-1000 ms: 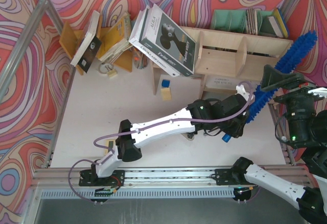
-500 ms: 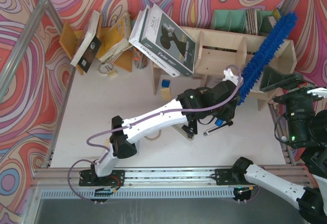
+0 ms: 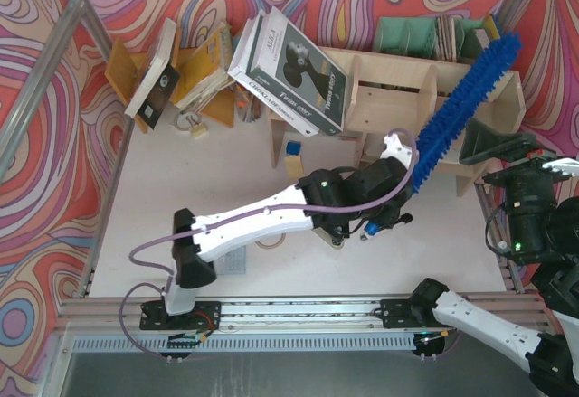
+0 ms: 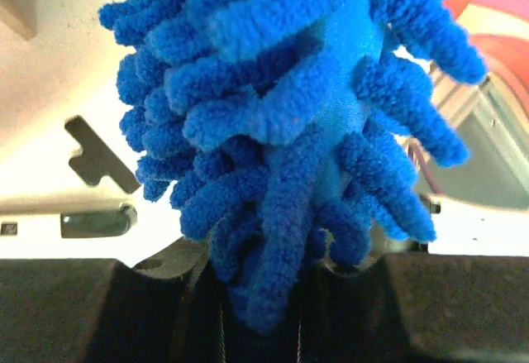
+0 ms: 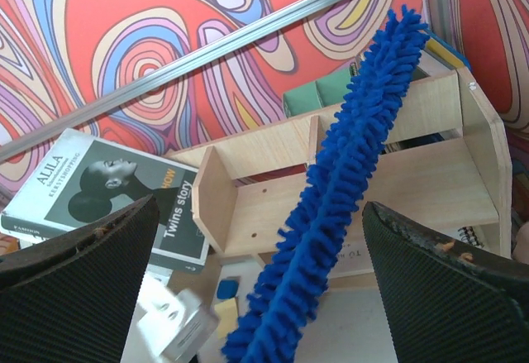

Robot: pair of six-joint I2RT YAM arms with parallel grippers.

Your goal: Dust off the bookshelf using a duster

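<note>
The bookshelf is a wide pale plywood unit lying at the back right; it also shows in the right wrist view. The bright-blue fluffy duster slants across the shelf's right half, its tip past the top right corner. My left gripper is shut on the duster's lower end; in the left wrist view the duster fills the frame and runs down between the gripper's dark fingers. My right gripper is open and empty at the shelf's right end, its view looking along the duster.
Large books lean on the shelf's left end. An orange-brown book rack with books stands at the back left. A green file holder stands behind the shelf. Small blue and yellow blocks lie beside the shelf. Metal frame rails ring the table.
My left arm has swung the duster up and to the left, from beside the shelf's right end to lying across the shelf's right half. The right arm has stayed put.
</note>
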